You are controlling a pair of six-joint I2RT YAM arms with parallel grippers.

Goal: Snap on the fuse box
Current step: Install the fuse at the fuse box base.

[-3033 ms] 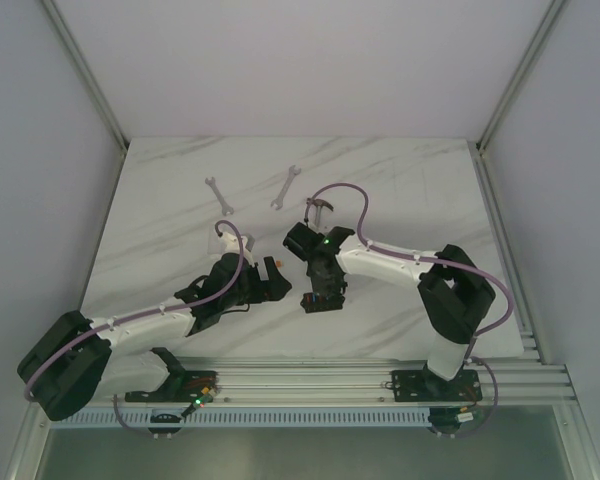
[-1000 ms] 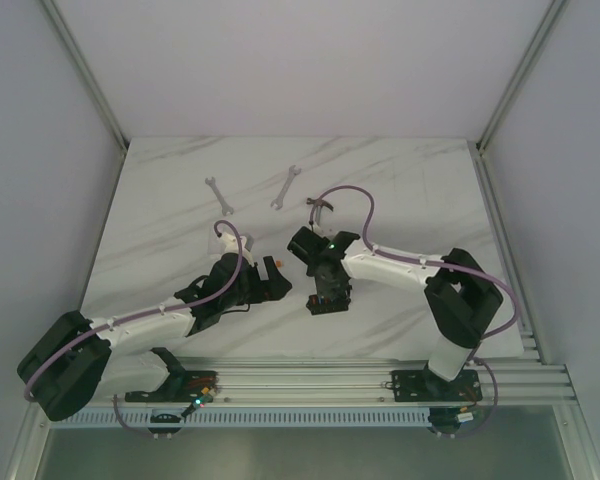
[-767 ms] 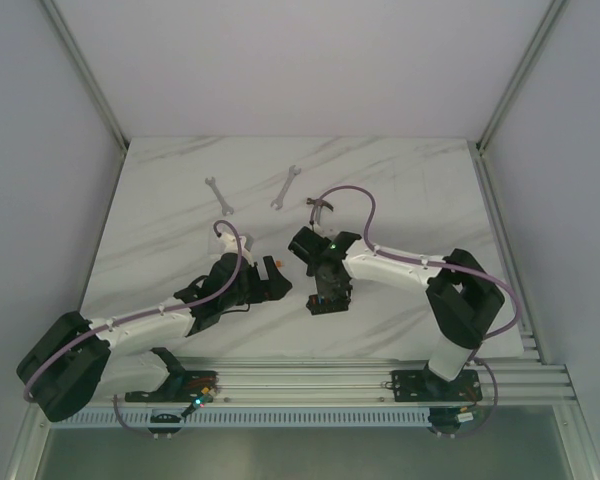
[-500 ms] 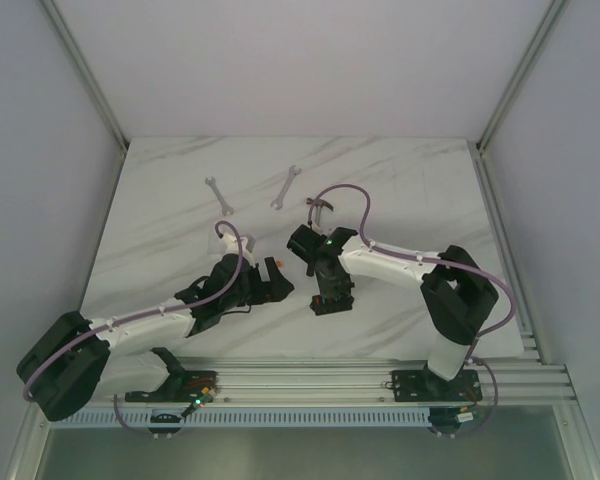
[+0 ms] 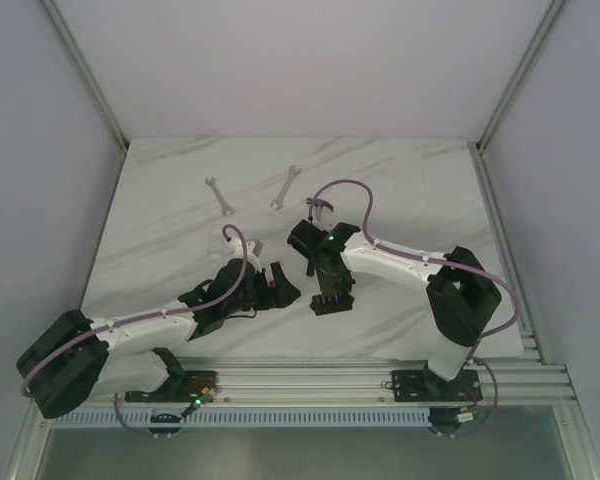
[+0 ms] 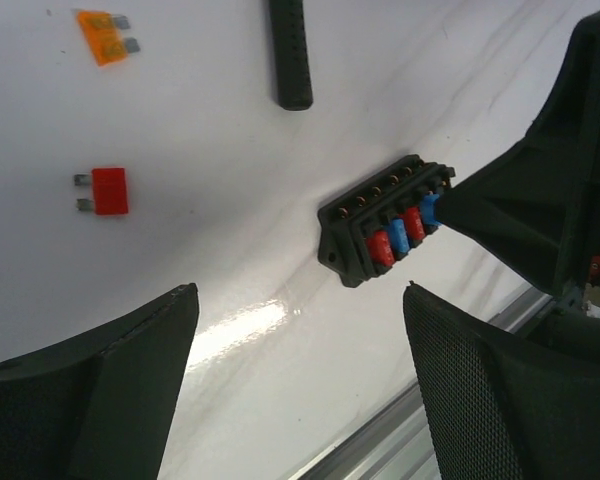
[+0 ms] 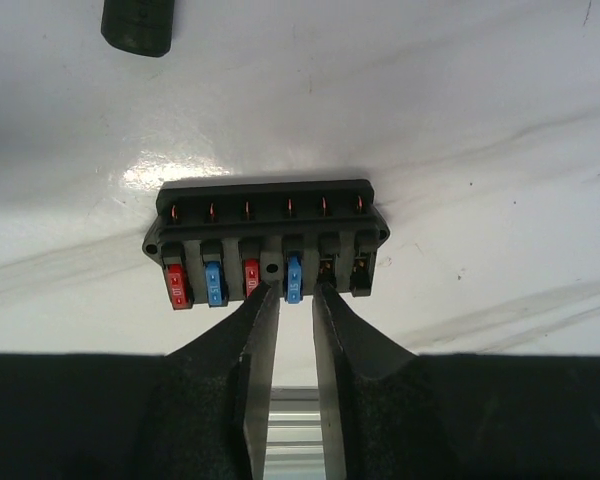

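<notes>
Fuse box (image 7: pixel 265 245) lay flat on bench (image 5: pixel 180 200), near front edge. Right hand (image 7: pixel 295 295) narrowly parted, tips straddling a blue fuse (image 7: pixel 293 280). Left hand (image 6: pixel 298 300) spread wide, clear of it. Risk: box was unrestrained, so a push could skid it.

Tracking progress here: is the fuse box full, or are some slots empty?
Partly full: the fuse box holds four fuses, and two slots at one end show only bare metal contacts.
</notes>
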